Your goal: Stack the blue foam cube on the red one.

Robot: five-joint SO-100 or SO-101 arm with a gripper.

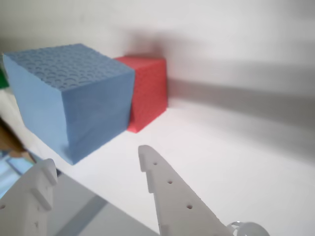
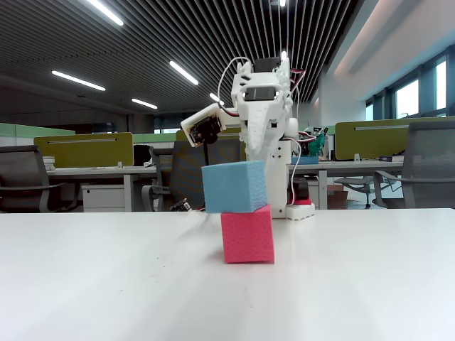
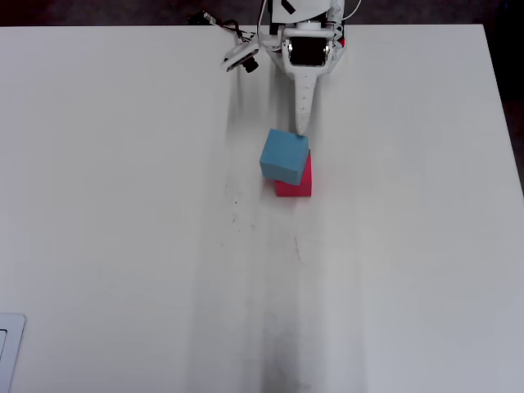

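In the fixed view the blue foam cube rests on top of the red one, shifted toward the left of that view so its lower left corner overhangs, and slightly tilted; the overhead view shows what the side view cannot, that the blue foam cube is also twisted relative to the red one, whose right and near edges peek out beneath it; the wrist view, tilted on its side, shows the pitted, spongy faces of both cubes touching, detail lost in the other two.

The gripper appears in the wrist view with its two white fingers spread apart and nothing between them, clear of the blue cube; from above its tip sits just beyond the blue cube's far edge, and the fixed view shows it behind the stack.

The stack stands on a white tabletop, nearer the far edge than the near one and slightly right of centre as seen from above; faint grey smudges streak the surface; behind it the fixed view shows an office with desks, chairs, green partitions and a slatted ceiling with strip lights.
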